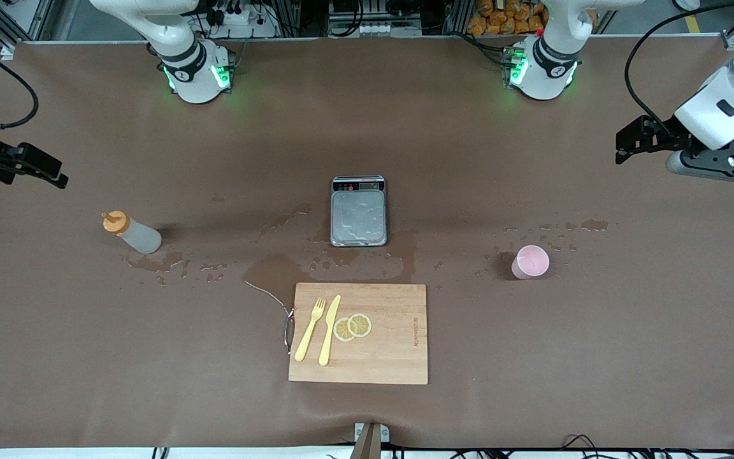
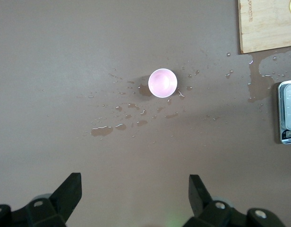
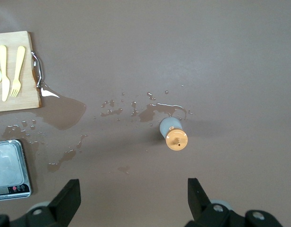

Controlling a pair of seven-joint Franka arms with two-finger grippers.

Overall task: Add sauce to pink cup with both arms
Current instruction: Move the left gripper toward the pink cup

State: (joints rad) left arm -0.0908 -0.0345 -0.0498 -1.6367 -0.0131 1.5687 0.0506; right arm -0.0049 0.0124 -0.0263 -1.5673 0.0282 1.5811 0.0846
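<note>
Pink cup (image 1: 530,261) stood toward the left arm's end from the scale (image 1: 359,211); the sauce (image 1: 132,233) stood toward the right arm's end. Left gripper (image 2: 135,189) and right gripper (image 3: 134,195) hovered spread, empty.

We see a matt brown table cover (image 1: 86,357) with glossy wet patches (image 1: 271,271), and on it a pale wooden cutting board (image 1: 392,357) of smooth grain carrying a yellow plastic fork (image 1: 310,329) and knife (image 1: 329,329). The scale (image 1: 359,211) has a shiny metal plate beaded with droplets. The sauce (image 1: 132,233) is translucent plastic with a smooth orange cap, and the pink cup (image 1: 529,262) is smooth plastic.
</note>
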